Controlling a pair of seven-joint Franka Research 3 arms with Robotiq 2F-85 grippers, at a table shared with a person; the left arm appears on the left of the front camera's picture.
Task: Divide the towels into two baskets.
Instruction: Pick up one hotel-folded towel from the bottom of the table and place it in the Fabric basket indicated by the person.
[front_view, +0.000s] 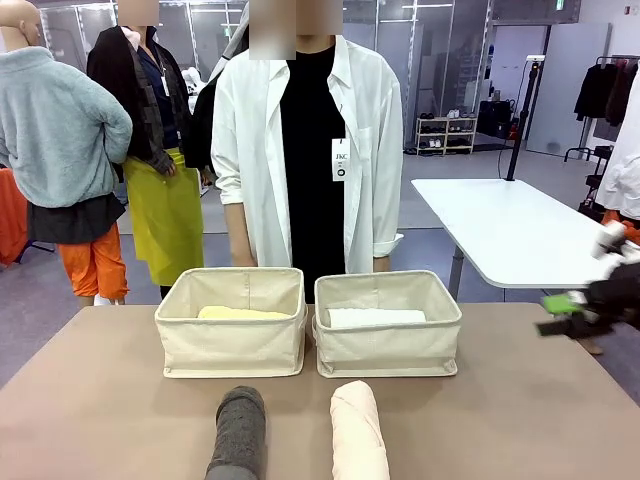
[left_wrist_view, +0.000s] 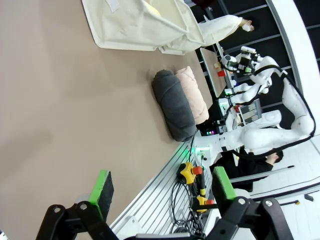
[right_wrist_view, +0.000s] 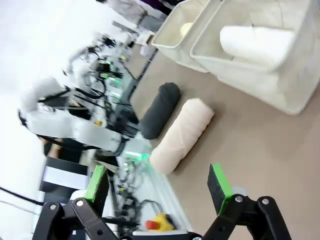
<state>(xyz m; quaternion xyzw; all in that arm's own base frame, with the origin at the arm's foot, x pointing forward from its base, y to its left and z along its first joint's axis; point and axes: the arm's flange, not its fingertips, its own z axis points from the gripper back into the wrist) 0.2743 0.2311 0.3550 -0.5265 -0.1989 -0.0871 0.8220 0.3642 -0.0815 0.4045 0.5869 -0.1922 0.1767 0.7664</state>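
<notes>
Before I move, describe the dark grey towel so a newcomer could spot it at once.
On the brown tabletop, two rolled terry-cloth towels lie side by side near the robot's edge. The dark grey rolled towel lies on the robot's side of the left cream canvas basket. Its only neighbour, the pale pink rolled towel, is far lighter.

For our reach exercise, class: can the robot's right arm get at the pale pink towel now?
Probably yes: the pale pink towel lies uncovered on the table, with nothing between it and the open right gripper.
</notes>
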